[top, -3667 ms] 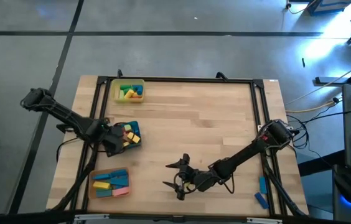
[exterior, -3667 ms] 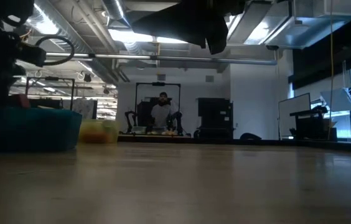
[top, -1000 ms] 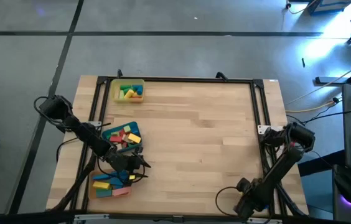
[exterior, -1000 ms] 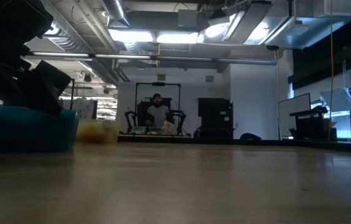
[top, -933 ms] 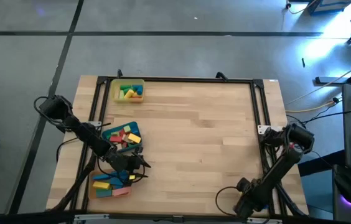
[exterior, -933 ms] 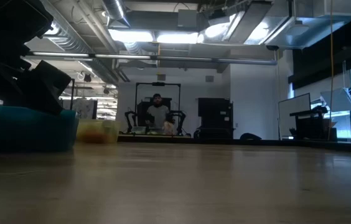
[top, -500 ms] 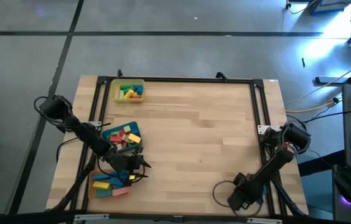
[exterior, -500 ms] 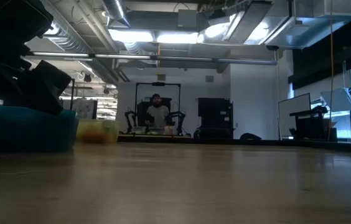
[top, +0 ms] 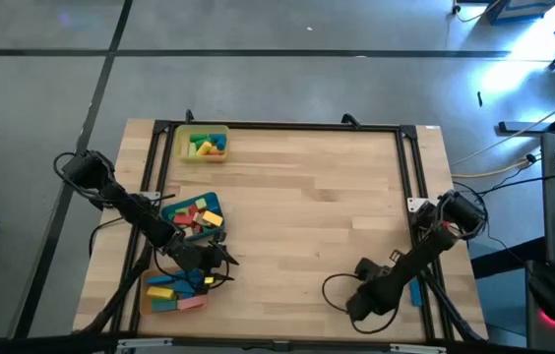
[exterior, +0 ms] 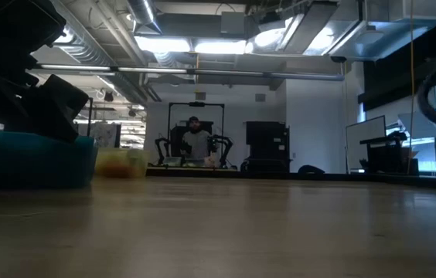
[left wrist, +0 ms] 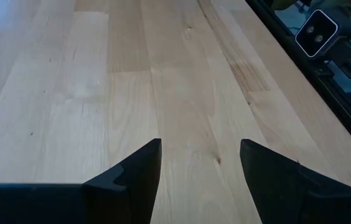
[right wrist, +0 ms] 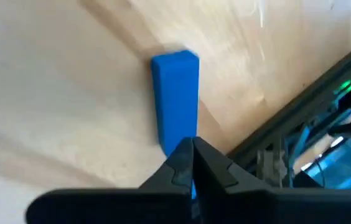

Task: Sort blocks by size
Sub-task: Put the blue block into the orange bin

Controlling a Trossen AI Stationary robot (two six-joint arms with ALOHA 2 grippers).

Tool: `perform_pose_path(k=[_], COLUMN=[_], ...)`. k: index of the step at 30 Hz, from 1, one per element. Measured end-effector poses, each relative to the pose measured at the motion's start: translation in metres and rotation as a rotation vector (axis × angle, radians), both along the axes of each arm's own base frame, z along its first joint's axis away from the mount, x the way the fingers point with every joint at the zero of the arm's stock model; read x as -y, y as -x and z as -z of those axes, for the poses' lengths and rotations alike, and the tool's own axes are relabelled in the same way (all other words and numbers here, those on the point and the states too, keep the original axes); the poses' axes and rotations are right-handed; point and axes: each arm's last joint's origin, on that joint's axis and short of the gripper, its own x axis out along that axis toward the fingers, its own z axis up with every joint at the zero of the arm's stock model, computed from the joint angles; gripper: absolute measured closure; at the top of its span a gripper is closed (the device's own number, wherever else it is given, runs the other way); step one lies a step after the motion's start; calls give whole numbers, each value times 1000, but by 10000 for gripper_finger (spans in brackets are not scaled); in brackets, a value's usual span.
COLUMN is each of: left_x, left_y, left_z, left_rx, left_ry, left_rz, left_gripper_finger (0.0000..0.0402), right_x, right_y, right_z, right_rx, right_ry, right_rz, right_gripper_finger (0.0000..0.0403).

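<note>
One blue block (right wrist: 175,99) lies flat on the worktop (top: 307,216) by its right edge, near the front right corner, apart from the sorted blocks in the three trays along the left edge. The right gripper (right wrist: 192,163), fingers clenched together and holding nothing, sits at the near end of this block, seemingly pushing or lining up on it. To take it well, judge that the fingers must part first, straddle the block across its narrow width, then close squarely; keep clear of the frame rail (right wrist: 300,124) just beside it. The left gripper (left wrist: 199,163) hangs released and empty above bare wood near the orange tray (top: 175,291).
</note>
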Motion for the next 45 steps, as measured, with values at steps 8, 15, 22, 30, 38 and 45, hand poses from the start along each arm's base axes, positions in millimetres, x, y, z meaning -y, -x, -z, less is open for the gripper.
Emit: perform_pose_path(k=[8, 15, 22, 30, 38, 45], left_x=[0, 0, 0, 0, 0, 0], left_y=[0, 0, 0, 0, -1, 0], left_z=[0, 0, 0, 0, -1, -1], left_rx=[-1, -2, -2, 2, 10, 8], left_ry=[4, 5, 5, -3, 2, 5], left_rz=[-2, -3, -4, -7, -6, -9], left_gripper_finger=[199, 199, 199, 199, 199, 199], right_x=[-16, -24, -13, -19, -37, -36], right_y=[29, 52, 61, 35, 3, -13], right_z=[3, 24, 43, 29, 5, -6], right_rx=[-172, -224, -255, -69, 237, 366], right_ry=[-96, -186, -222, -210, -185, -94], right_rz=[-4, -29, -13, -113, -210, -119], right_gripper_finger=[397, 397, 397, 397, 397, 397])
